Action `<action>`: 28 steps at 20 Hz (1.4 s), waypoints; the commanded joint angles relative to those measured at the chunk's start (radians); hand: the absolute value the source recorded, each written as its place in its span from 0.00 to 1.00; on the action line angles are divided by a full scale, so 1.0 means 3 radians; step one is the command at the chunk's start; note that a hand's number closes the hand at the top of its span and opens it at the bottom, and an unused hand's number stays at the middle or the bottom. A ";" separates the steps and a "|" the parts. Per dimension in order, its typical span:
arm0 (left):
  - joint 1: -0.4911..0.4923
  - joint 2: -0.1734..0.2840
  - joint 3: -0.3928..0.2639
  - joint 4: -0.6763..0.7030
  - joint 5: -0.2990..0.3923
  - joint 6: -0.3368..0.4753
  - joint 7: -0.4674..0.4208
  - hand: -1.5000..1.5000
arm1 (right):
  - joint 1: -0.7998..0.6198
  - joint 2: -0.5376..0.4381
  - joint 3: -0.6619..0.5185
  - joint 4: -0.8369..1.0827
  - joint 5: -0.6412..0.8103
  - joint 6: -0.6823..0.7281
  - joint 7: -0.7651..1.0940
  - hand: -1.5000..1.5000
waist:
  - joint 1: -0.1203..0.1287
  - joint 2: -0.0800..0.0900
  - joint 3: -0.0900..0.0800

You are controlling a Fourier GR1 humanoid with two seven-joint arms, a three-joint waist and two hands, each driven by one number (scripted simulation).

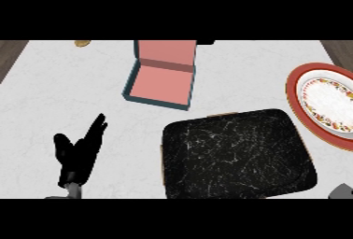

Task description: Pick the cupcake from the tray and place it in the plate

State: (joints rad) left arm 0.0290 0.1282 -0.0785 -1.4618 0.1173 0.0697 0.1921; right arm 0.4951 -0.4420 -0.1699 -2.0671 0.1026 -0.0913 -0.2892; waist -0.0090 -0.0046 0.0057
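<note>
The black marbled tray lies near and right of centre on the pale counter, and its top shows no cupcake — none is visible anywhere in this view, so where the cupcake is cannot be told. The plate, red-rimmed with a flowered band, sits at the right edge, just beside the tray's far right corner and partly cut off by the view. Its white centre looks bare.

The left hand shows at the near left, fingers straight and pointing up — it rests, well apart from the tray. At the near right corner a small grey shape pokes in; it may belong to the right arm, but the right hand itself does not show, so its fingers cannot be judged.

Beyond the tray stands an open teal box with a pink lining, and a small tan object lies at the far edge.

If the right hand is carrying the cupcake, the step is best done by bringing it over the plate's white centre, lowering it upright, and only then opening the fingers.
</note>
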 commanded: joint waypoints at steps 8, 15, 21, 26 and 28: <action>0.0050 -0.0102 -0.0105 0.0042 -0.0034 -0.0058 0.0049 0.50 | -0.1630 -0.0272 -0.0711 0.2098 -0.0171 -0.0122 -0.0367 1.00 | 0.0108 0.0030 -0.0015; -0.0239 -0.0070 0.0019 0.0196 -0.0003 -0.0074 0.0171 0.50 | -0.2780 -0.0452 -0.0683 0.3809 0.0034 -0.0180 -0.0963 1.00 | 0.0133 0.0046 -0.0013; -0.0145 -0.0082 -0.0016 0.0134 -0.0016 -0.0101 0.0197 0.50 | -0.3460 -0.0869 -0.0892 0.5040 0.0057 0.0021 -0.1483 1.00 | 0.0151 0.0056 -0.0009; -0.0065 -0.0135 -0.0139 0.0044 -0.0098 -0.0105 0.0076 0.50 | -0.3443 -0.0959 -0.0454 0.5455 0.0665 -0.0264 -0.1026 0.00 | 0.0298 0.0108 -0.0006; -0.0197 -0.0058 -0.0082 0.0117 -0.0073 -0.0176 0.0099 0.50 | -0.3552 -0.0983 -0.0318 0.5640 0.0785 -0.0069 -0.1043 0.00 | 0.0289 0.0116 -0.0002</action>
State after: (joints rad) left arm -0.0254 0.1084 -0.0942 -1.4589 0.1004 0.0321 0.2227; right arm -0.5323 -0.7111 -0.3348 -0.4796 0.2511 -0.1322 -0.6288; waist 0.0670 0.0205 0.0068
